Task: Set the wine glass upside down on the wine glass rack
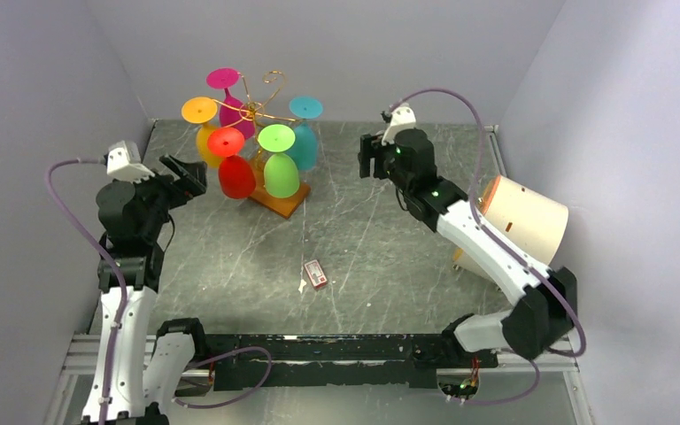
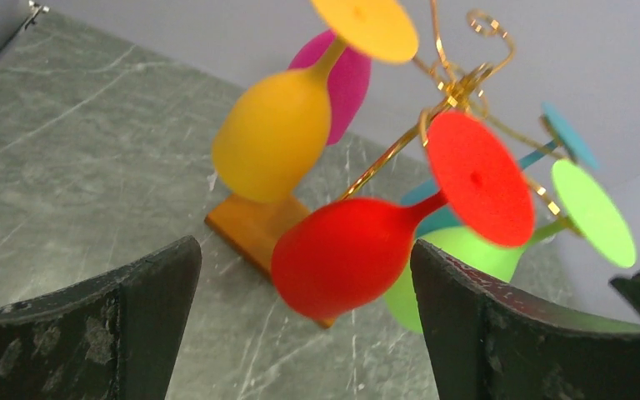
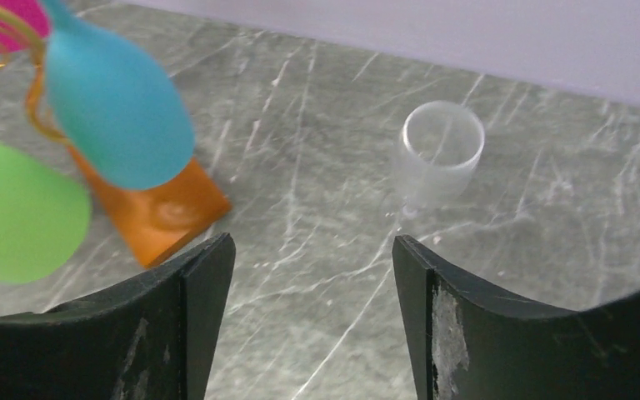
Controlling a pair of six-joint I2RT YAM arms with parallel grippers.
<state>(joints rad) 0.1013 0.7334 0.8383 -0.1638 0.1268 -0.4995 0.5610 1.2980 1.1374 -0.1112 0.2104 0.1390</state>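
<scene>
The gold wire wine glass rack (image 1: 261,111) stands on its brown wooden base (image 1: 280,200) at the back left. Pink (image 1: 228,99), orange (image 1: 204,128), red (image 1: 235,170), green (image 1: 280,168) and teal (image 1: 303,137) wine glasses hang upside down on it. My left gripper (image 1: 189,174) is open and empty, just left of the red glass (image 2: 346,254), which shows blurred between its fingers (image 2: 146,300) in the left wrist view. My right gripper (image 1: 370,159) is open and empty, right of the rack. The rack base (image 3: 162,212) also shows in the right wrist view.
A small clear glass cup (image 3: 439,154) stands on the table ahead of my right gripper (image 3: 312,250). A small red and white box (image 1: 315,273) lies mid-table. A large white cylinder (image 1: 524,217) lies at the right, behind the right arm.
</scene>
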